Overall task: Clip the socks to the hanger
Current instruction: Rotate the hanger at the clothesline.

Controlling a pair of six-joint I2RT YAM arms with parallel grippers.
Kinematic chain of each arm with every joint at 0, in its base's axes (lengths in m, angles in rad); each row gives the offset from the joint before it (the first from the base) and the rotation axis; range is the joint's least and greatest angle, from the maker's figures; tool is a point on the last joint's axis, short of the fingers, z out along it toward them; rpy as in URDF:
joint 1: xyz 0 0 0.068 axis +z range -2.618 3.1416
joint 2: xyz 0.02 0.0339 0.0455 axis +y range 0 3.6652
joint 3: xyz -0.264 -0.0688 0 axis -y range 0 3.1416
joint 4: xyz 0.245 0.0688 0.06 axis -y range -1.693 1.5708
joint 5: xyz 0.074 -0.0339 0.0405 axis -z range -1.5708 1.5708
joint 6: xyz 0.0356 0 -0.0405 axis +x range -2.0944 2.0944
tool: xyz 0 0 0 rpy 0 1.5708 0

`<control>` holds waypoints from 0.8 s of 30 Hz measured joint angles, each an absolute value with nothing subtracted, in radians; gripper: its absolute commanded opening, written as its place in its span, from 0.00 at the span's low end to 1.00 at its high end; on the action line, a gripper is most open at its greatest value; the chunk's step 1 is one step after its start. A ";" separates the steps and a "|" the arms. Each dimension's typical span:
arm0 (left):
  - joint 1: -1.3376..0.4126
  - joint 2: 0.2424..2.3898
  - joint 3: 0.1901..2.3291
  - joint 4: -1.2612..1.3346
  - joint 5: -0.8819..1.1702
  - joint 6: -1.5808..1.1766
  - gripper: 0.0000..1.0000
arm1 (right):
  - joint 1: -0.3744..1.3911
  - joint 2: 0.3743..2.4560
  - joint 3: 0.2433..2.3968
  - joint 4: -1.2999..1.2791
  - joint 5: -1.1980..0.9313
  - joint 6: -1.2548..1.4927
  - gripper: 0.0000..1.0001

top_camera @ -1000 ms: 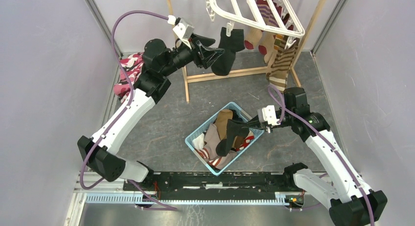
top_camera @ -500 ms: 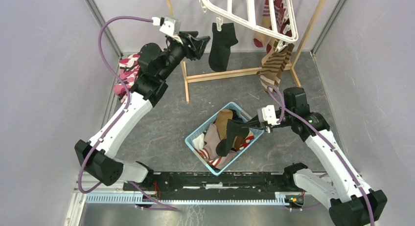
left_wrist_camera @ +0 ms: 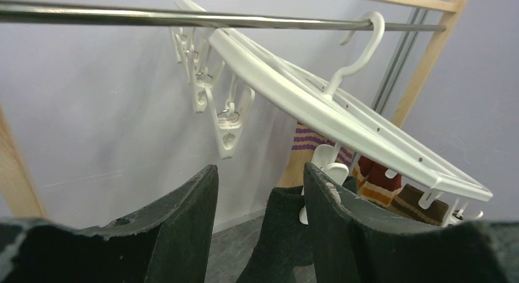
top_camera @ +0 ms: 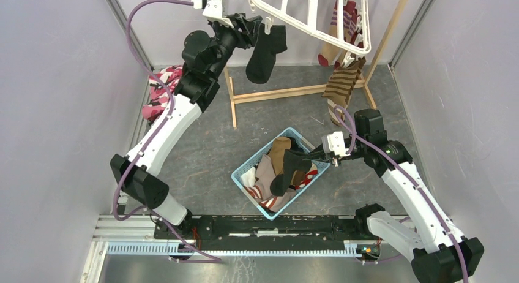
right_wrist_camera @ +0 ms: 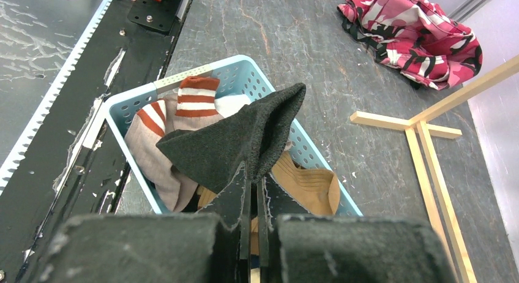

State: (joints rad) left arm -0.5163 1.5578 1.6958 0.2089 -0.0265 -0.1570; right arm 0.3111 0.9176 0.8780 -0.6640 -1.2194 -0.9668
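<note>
A black sock (top_camera: 263,53) hangs from a clip on the left end of the white hanger (top_camera: 294,19), which hangs tilted from a metal rod (left_wrist_camera: 183,16). My left gripper (top_camera: 253,27) is open, just left of that sock's top. In the left wrist view the black sock (left_wrist_camera: 284,234) and its clip (left_wrist_camera: 324,160) show beyond the gap, close to the right finger. Striped socks (top_camera: 343,81) hang at the hanger's right side. My right gripper (top_camera: 313,155) is shut on a dark grey sock (right_wrist_camera: 238,142), held above the basket.
The light blue basket (top_camera: 245,165) in the middle of the floor holds a tan sock (right_wrist_camera: 312,185) and one with a red-white striped cuff (right_wrist_camera: 196,99). A wooden frame stand (top_camera: 287,93) carries the rod. The pink patterned cloth (top_camera: 160,90) lies at the left wall.
My left arm has risen and moved forward, beside the black sock. The hanger has swung, carrying the clipped sock left and up. The right arm has not moved.
</note>
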 measured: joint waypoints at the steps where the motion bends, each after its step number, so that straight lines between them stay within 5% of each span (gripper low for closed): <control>1: -0.516 1.570 1.703 0.207 -0.028 -0.157 0.61 | 0.311 0.918 0.878 -0.664 -1.219 -0.966 0.00; 24: -0.519 1.709 1.752 0.376 -0.088 -0.103 0.60 | 0.311 0.918 0.878 -0.669 -1.219 -0.971 0.00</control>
State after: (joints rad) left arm -0.5194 1.7088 1.7519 0.3763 -0.0879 -0.1032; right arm 0.3111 0.9184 0.8780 -0.6685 -1.2194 -0.9707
